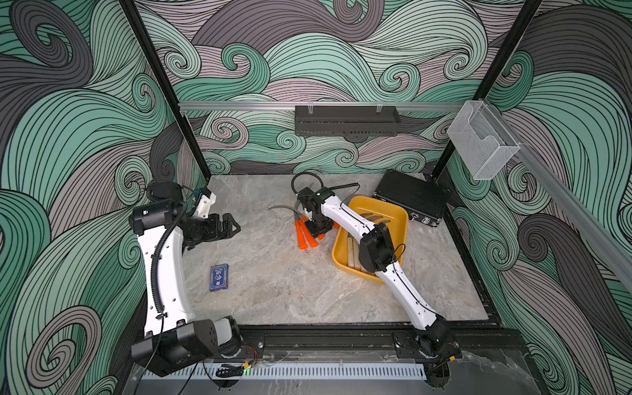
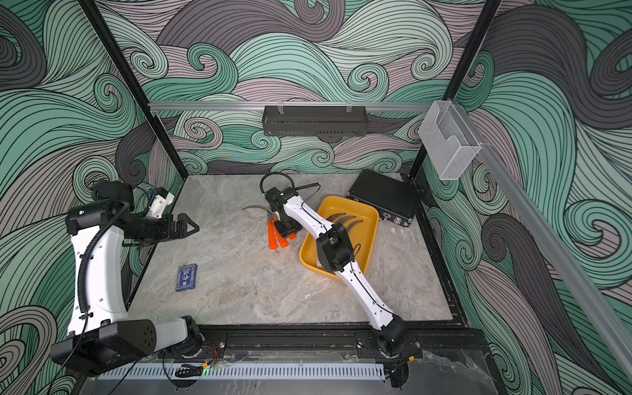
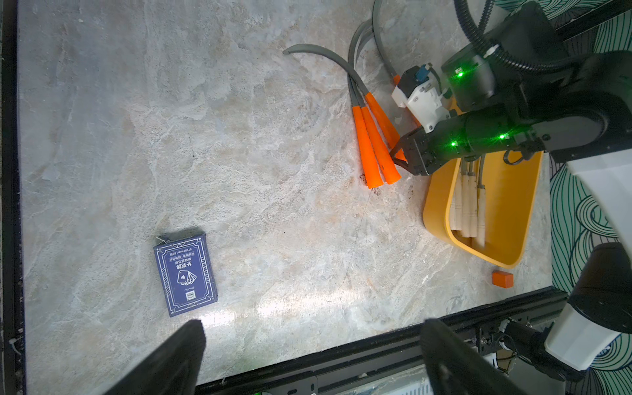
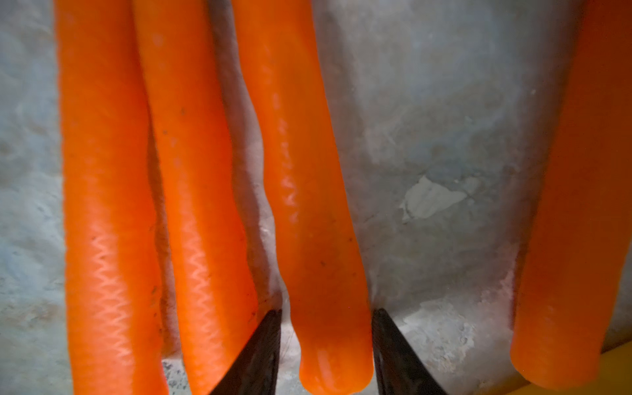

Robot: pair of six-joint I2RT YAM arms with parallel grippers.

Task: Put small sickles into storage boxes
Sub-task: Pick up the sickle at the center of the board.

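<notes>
Left gripper (image 1: 234, 224), at 9 o'clock on the veined marble table (image 1: 273, 290), gapes wide, empty. Right gripper (image 4: 325, 342) straddles one smooth, tapered orange handle of the sickles (image 1: 302, 239) at centre; pinching or not, cannot tell. At their 3 o'clock, the glossy yellow tray (image 1: 400, 219) holds wooden-handled, grey-bladed ones

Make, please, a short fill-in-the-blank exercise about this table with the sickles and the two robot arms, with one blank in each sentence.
1. The right gripper has the end of one ____ sickle handle between its jaws.
2. The sickles in the yellow-orange tray have pale ____ handles.
3. The blue playing-card box lies on the ____ arm's side of the marble table.
4. The left gripper is wide ____ and holds nothing.
Missing words: orange; wooden; left; open.
</notes>
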